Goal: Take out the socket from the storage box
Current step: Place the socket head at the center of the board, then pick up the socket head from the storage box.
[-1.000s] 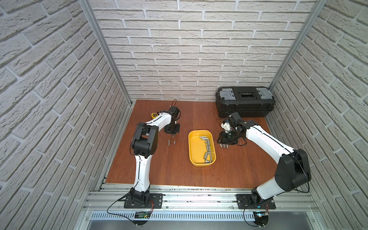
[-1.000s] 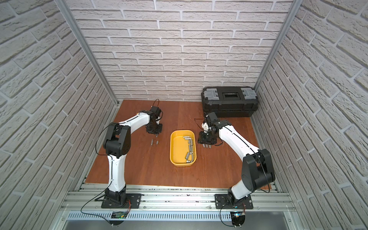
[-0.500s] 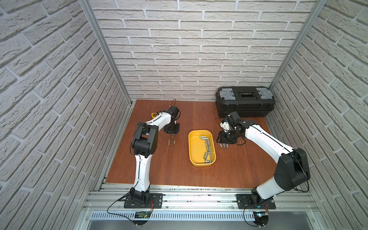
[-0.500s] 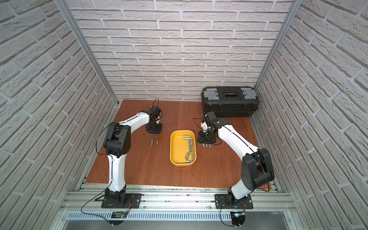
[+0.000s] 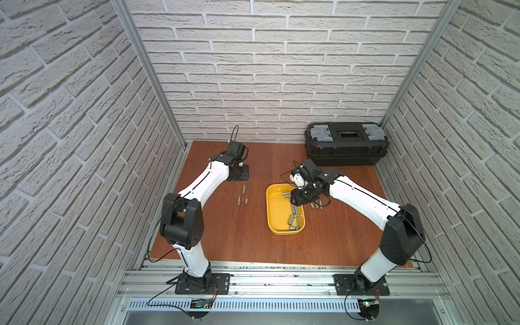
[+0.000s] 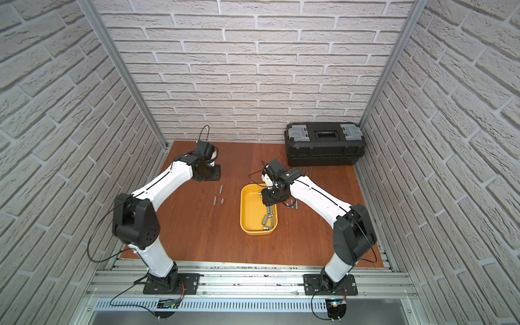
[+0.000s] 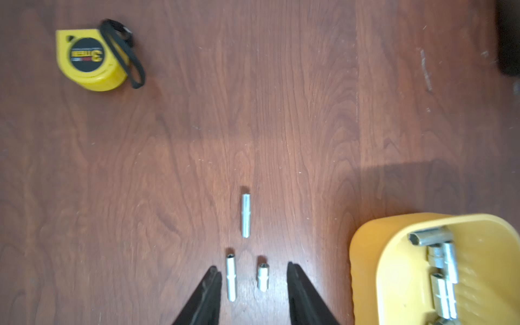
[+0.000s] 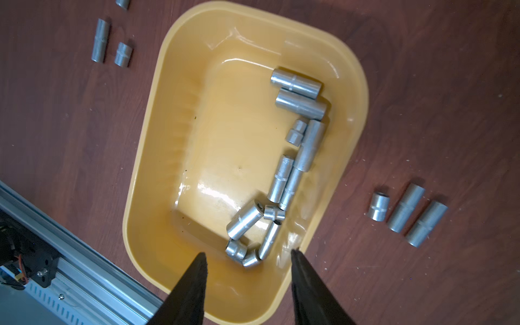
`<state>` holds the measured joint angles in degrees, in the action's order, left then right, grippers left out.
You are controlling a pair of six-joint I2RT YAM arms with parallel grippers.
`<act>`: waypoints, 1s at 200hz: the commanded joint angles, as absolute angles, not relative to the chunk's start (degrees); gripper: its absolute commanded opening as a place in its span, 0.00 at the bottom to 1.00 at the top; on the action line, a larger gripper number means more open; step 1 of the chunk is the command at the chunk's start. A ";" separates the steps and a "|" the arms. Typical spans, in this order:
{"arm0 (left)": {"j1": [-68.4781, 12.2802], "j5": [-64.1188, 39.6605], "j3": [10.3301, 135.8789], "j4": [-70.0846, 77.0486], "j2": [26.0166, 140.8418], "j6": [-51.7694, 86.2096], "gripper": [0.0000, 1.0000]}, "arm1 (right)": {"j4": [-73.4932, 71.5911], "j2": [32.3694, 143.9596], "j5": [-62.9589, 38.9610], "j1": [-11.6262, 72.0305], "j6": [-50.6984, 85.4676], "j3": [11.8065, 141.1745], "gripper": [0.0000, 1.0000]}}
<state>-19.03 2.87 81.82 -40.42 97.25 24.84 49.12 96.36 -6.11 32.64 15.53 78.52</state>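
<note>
Big items: wood table (image 5: 239, 239); black toolbox (image 5: 346, 146) closed in the far right corner. The yellow storage box (image 5: 270, 213) sits mid-table between the arms, nearer the right one.

Jaws: the right gripper (image 8: 248, 256) hangs over the box's far half in both top views. Its jaws are released with a wide gap, nothing between them, touching nothing. The left gripper (image 7: 254, 270) is over bare wood to the left of the box, jaws apart and gripping nothing. A long socket (image 7: 231, 277) and a short socket (image 7: 263, 277) lie on the table in the gap. The long one is just beside one finger (image 7: 211, 292); contact can't be told. A third socket (image 7: 245, 215) lies just past them.

View differences: the right wrist view shows the box's contents clearly, roughly a dozen loose sockets (image 8: 281, 180) along one long side and bunched at one end. In the top views they are only grey specks. The same wrist view shows a row of three sockets (image 8: 408, 215) on the table just outside the box; in a top view these (image 5: 316, 205) are half under the gripper. Only the left wrist view shows the yellow tape measure (image 7: 90, 59).
</note>
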 commanded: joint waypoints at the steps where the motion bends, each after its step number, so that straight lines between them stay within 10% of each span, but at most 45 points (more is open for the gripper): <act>1: -19.25 4.74 75.04 -37.92 92.47 28.99 0.44 | 50.74 99.34 -0.70 35.65 14.50 80.30 0.49; 200: -20.21 6.08 60.18 -36.33 81.65 35.18 0.47 | 47.47 109.45 0.98 39.99 5.61 77.87 0.49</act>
<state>-19.94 5.32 60.95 -37.47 83.05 34.39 48.53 108.62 2.15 39.51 9.76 78.56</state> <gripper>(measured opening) 0.468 0.493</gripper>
